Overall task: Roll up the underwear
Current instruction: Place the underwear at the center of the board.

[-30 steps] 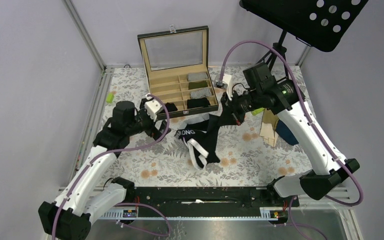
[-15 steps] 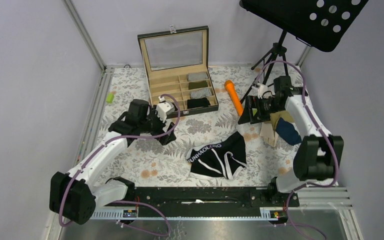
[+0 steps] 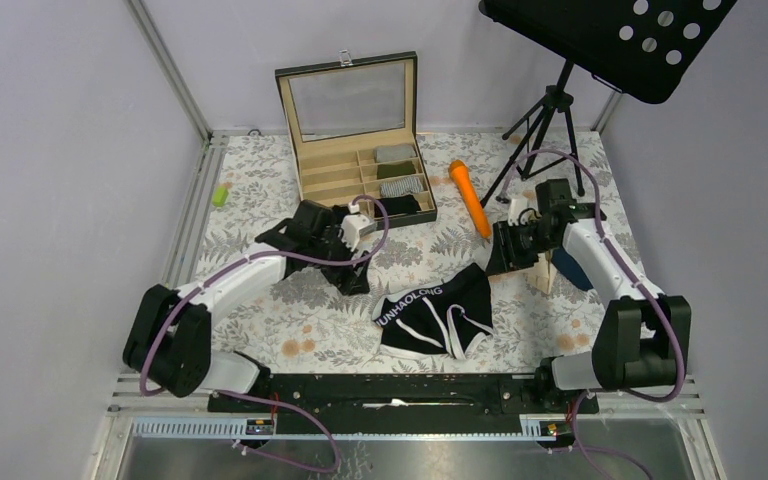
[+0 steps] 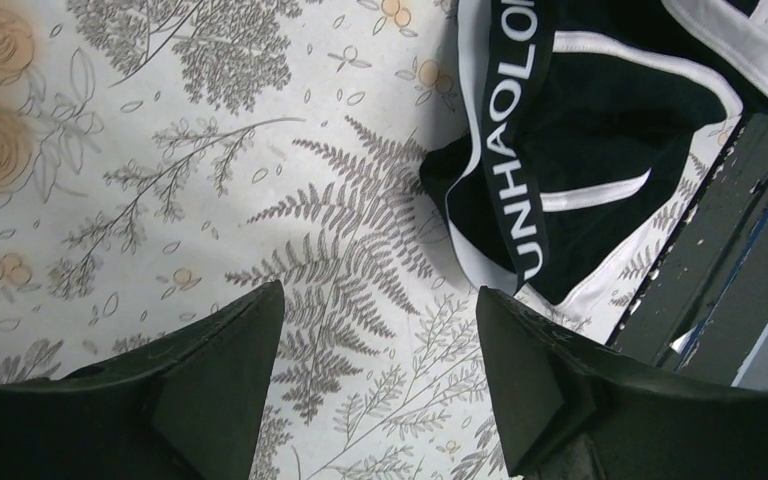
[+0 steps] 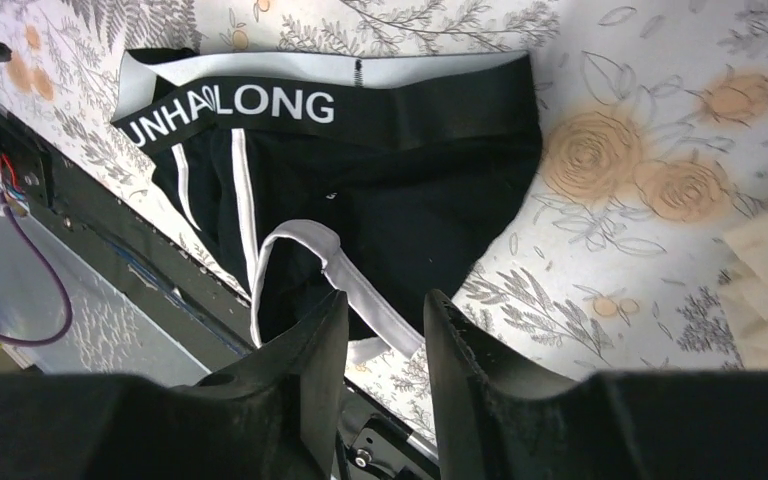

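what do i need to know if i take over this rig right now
Left pincer: open, empty, just left of the black underwear.
Right pincer: slightly open, empty, by its far right corner.
The pair lies spread out, unrolled, on the table; a tan piece and a navy piece sit beside the right arm.
Done: five rolls in the box.
Left: roll this pair, then those.

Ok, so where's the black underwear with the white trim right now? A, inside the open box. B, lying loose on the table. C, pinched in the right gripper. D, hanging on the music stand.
B: the underwear lies crumpled on the floral table, and both the left gripper and the right gripper are clear of it.
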